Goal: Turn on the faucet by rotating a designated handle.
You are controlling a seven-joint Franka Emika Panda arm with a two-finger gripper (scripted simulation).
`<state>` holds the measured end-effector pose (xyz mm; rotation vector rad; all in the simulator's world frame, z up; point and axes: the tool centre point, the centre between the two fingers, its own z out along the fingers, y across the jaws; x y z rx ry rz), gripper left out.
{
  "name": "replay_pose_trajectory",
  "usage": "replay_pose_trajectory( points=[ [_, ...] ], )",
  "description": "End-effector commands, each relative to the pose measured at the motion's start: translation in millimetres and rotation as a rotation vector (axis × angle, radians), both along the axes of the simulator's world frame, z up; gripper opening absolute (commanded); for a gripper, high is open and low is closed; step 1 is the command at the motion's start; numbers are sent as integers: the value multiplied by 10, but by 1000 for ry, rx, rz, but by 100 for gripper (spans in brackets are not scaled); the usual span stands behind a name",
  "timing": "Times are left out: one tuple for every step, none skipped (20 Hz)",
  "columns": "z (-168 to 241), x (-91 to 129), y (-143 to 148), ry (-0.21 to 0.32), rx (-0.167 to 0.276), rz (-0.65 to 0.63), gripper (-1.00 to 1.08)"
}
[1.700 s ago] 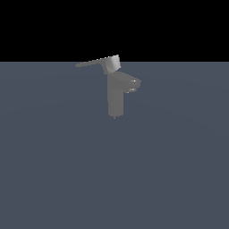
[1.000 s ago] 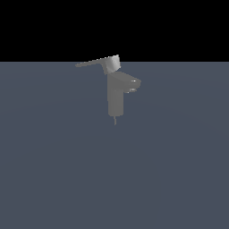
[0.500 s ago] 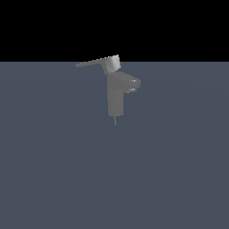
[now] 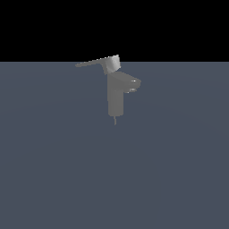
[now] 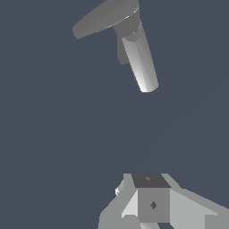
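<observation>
The small matte grey faucet [image 4: 115, 96] stands upright on the dark floor, with its stubby spout [image 4: 132, 85] towards the exterior view's right. The handle [image 4: 96, 63] is a thin flat blade reaching from the top cap towards the exterior view's left. In the wrist view the handle [image 5: 103, 18] and the faucet column [image 5: 141, 62] show at a distance. My gripper [image 5: 150, 181] shows only in the wrist view. Its fingers sit together with no gap, holding nothing, well apart from the faucet. The arm does not show in the exterior view.
A flat dark blue-grey floor [image 4: 58, 170] lies all around the faucet. A thin grey sliver [image 4: 115, 120] shows just below the column's base. A black background fills the upper part of the exterior view.
The faucet and handle have not moved. The thin sliver below the column's base was shorter 1.7 s ago and has been longer since 1.0 s ago.
</observation>
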<state>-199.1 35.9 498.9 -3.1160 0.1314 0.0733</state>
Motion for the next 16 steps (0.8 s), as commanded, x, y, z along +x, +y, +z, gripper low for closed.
replay_pose_trajectory(
  points=[
    [-19, 173, 28, 13, 14, -59, -100],
    [-29, 246, 40, 19, 19, -84, -100],
    [-42, 320, 52, 25, 23, -110, -100],
    [-57, 394, 64, 31, 27, -135, -100],
    [-74, 468, 76, 37, 30, -161, -100],
    [-92, 543, 89, 43, 33, -187, -100],
    [-113, 617, 101, 49, 36, -213, -100],
    [-135, 692, 114, 56, 37, -239, -100],
    [-160, 766, 127, 62, 39, -265, -100],
    [-186, 840, 141, 68, 40, -292, -100],
    [-215, 914, 154, 74, 40, -318, -100],
    [-245, 988, 168, 80, 40, -345, -100],
    [-277, 1062, 183, 86, 40, -371, -100],
    [-311, 1135, 197, 92, 39, -398, -100],
    [-347, 1208, 212, 98, 37, -425, -100],
    [-385, 1280, 227, 104, 35, -451, -100]
  ],
)
